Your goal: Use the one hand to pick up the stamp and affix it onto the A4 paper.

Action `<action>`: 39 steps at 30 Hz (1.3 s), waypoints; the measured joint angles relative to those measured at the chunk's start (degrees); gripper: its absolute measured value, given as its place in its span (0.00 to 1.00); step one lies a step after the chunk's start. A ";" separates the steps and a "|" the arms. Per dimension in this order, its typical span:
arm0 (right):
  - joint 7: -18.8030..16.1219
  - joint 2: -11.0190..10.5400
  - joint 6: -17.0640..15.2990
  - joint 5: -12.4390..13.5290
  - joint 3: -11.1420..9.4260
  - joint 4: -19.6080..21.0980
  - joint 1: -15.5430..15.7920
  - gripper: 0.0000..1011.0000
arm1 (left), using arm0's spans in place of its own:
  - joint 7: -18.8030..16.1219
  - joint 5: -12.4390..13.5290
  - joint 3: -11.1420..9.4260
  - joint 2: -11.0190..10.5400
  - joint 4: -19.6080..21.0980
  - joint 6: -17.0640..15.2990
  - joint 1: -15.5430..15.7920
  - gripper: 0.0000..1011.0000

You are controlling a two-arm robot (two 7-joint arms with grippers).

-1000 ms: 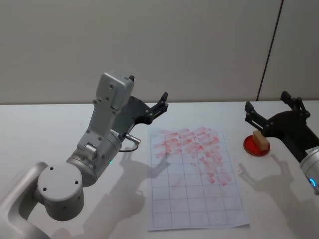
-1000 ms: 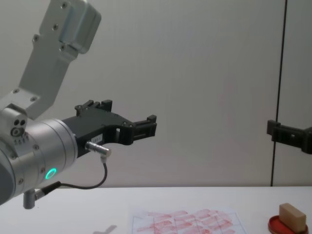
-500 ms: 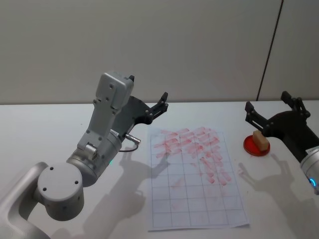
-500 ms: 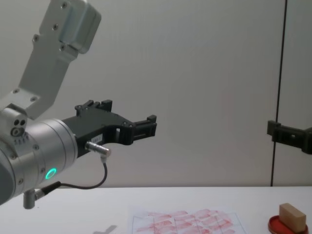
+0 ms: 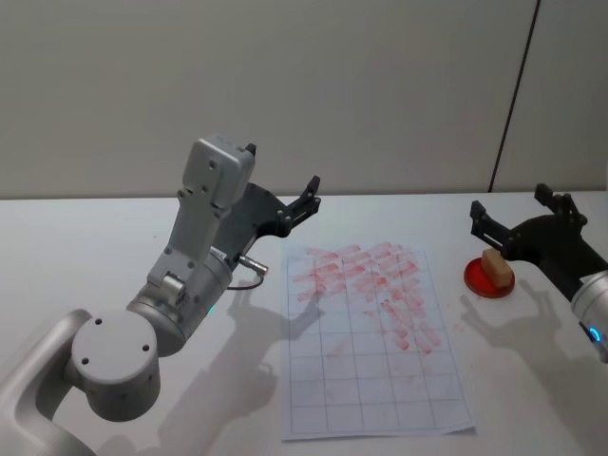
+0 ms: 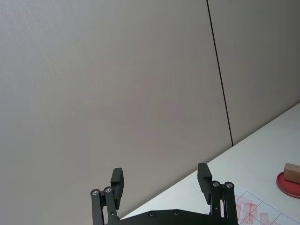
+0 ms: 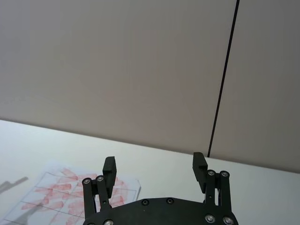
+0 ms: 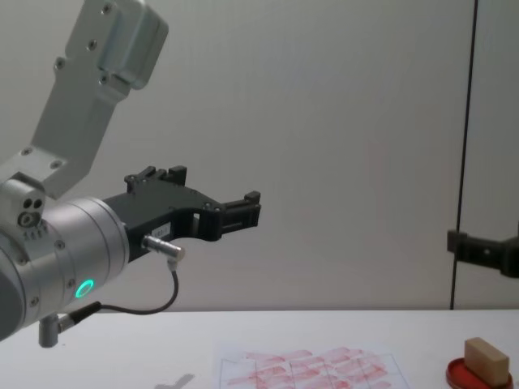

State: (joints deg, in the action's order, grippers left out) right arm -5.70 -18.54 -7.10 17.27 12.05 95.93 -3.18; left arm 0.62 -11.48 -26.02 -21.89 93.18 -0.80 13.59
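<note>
Beneath right hand (image 5: 510, 204), seemingly apart, stamp (image 5: 494, 266)

A lab-like test bench: white table (image 5: 95, 247) against a plain panelled wall (image 5: 285, 85).

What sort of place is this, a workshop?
Likely a robotics test bench: a white table against a plain wall, a gridded A4 paper full of red practice marks, and the right gripper open near the stamp on its ink pad.
</note>
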 joint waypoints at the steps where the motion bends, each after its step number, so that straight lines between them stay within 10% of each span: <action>1: -0.43 0.17 -0.67 -0.01 -0.09 -1.16 -0.77 0.99 | 0.00 0.00 0.00 0.00 0.00 0.00 0.00 0.99; 39: -2.66 2.36 -8.53 -4.19 0.40 -15.29 -7.35 0.99 | 0.00 0.00 0.00 0.00 0.00 0.00 0.00 0.99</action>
State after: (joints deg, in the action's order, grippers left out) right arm -8.37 -16.18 -15.64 13.07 12.45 80.64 -10.53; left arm 0.62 -11.48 -26.02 -21.89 93.18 -0.79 13.59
